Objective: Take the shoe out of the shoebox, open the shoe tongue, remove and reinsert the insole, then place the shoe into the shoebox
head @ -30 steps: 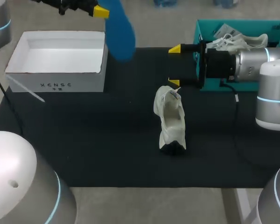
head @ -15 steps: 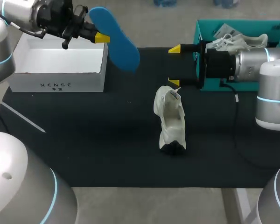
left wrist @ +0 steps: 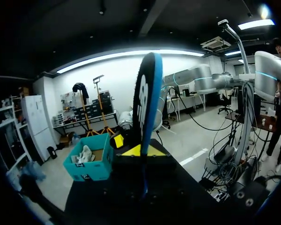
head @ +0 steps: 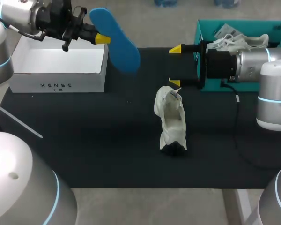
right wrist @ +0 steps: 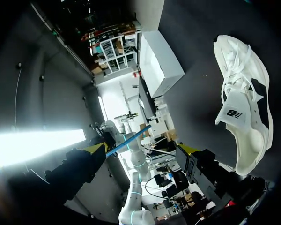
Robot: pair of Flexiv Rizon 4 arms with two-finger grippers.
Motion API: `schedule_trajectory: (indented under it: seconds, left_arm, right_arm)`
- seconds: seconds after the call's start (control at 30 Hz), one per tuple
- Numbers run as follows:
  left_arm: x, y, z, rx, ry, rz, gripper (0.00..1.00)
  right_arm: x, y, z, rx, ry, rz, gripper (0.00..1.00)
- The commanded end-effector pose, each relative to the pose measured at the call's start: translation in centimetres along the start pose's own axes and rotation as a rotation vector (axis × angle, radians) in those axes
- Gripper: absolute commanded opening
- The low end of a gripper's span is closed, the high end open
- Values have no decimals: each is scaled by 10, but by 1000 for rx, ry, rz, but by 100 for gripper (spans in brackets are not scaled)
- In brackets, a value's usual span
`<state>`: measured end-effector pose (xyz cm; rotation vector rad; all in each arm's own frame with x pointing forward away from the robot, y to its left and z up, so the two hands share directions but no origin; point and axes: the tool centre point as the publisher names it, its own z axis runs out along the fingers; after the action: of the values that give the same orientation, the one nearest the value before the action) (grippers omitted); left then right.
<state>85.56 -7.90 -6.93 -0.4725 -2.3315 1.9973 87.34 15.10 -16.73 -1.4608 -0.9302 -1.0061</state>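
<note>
Pinched edge-on in the left gripper (head: pixel 99 38): the blue insole (head: pixel 117 40), raised beside the white shoebox (head: pixel 56 75). Spread wide and empty, the right gripper (head: pixel 174 66), near the white sneaker (head: pixel 171 119) on the mat (head: pixel 84 150). Likely light, thin, bendy; better gripped at heel end, fed toe-first.

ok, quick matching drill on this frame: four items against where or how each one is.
1 insole
2 shoe
3 white shoebox
4 right gripper

A on the black mat, mid-table
B open, holding nothing
C held in the left gripper, off the table
D at the table's left side, nothing visible inside

Pairs: 1-C, 2-A, 3-D, 4-B
</note>
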Motion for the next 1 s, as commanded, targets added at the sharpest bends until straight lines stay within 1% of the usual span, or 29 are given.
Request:
schedule_trajectory:
  seconds: [0.03,0.8,0.83,0.87,1.0]
  left_arm:
    - [0,0,0,0,-1,1,0]
    - [0,0,0,0,-1,1,0]
    - [1,-1,0,32,-7,32,0]
    - [5,-5,-2,55,-7,68,0]
    - [18,-13,-12,63,-34,235,0]
  right_arm:
    - [0,0,1,-1,0,0,100]
    - [0,0,1,-1,0,0,100]
    - [0,0,1,-1,0,0,100]
    - [0,0,1,-1,0,0,100]
    - [0,0,1,-1,0,0,100]
